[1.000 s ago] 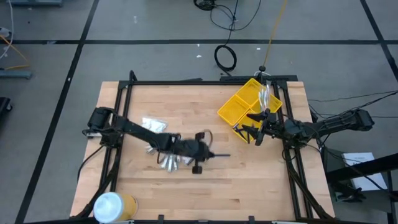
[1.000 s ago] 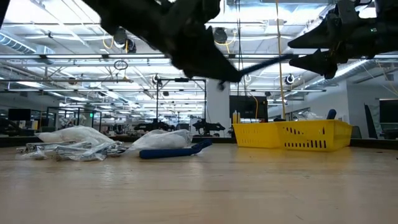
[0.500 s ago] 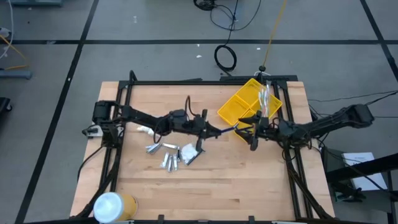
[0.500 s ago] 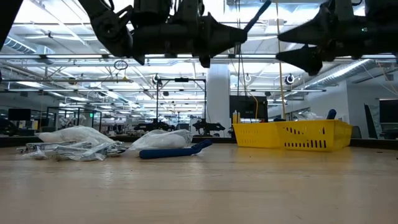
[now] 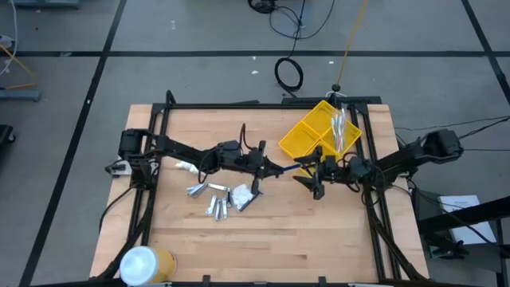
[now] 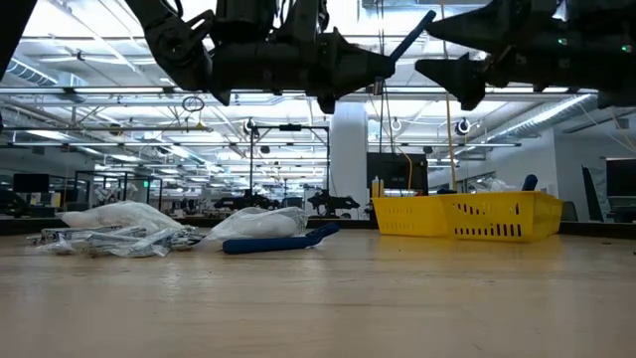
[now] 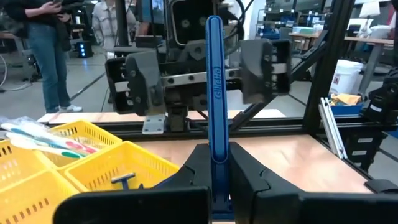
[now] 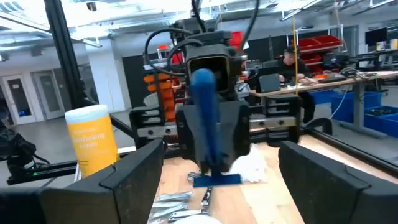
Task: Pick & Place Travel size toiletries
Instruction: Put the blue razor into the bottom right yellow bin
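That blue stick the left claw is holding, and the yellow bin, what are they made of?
Blue razor, shut in the left gripper: looks like moulded plastic, smooth, with raised lettering on its handle. Yellow bin: likely plastic too, glossy, with slotted walls.

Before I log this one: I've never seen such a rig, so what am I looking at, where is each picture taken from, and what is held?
These are two dark robot arms at a wooden table. One picture looks straight down from above, one looks level across the tabletop, and one camera sits on each wrist.

The left end effector, over the middle of the table, is shut on a blue razor-like stick and holds it out toward the right end effector, which faces it with fingers open and empty, as if for a handover.

On the table lie silvery tubes and white packets, a yellow compartmented bin with toothbrushes inside, and a white-and-yellow cylinder at one corner.
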Robot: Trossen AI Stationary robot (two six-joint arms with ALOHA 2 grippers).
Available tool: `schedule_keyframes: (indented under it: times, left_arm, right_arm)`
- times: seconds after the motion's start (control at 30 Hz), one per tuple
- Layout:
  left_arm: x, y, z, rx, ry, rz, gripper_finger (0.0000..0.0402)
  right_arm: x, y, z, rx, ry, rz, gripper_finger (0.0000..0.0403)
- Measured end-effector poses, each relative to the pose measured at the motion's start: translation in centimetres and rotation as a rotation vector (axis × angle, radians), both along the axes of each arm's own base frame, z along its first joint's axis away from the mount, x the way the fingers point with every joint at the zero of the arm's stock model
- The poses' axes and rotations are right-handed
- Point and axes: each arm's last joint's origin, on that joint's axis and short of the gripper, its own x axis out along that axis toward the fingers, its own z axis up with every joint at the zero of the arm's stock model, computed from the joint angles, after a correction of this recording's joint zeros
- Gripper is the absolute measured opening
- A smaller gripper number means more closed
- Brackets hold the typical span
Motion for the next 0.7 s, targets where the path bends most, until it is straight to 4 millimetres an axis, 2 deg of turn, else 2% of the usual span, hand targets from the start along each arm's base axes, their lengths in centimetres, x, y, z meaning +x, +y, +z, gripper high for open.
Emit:
schedule_keyframes:
  times: [0.23,0.37,0.5,0.7]
  left_arm:
    - [0.0,0.0,-0.1,-0.016,0.011,0.001,0.0019]
    - [0.0,0.0,-0.1,-0.020,0.014,0.001,0.0014]
    - [0.0,0.0,-0.1,-0.021,0.018,0.001,0.0010]
    - [0.0,0.0,-0.1,-0.029,0.019,0.001,0.0032]
  right_arm:
    - [2.4,0.4,0.6,-0.042,0.008,-0.008,0.0302]
    - [2.8,0.4,0.6,-0.047,0.010,-0.009,0.0274]
    - [2.8,0.4,0.7,-0.042,0.008,-0.008,0.0218]
    - [2.8,0.4,0.7,-0.040,0.008,-0.008,0.0097]
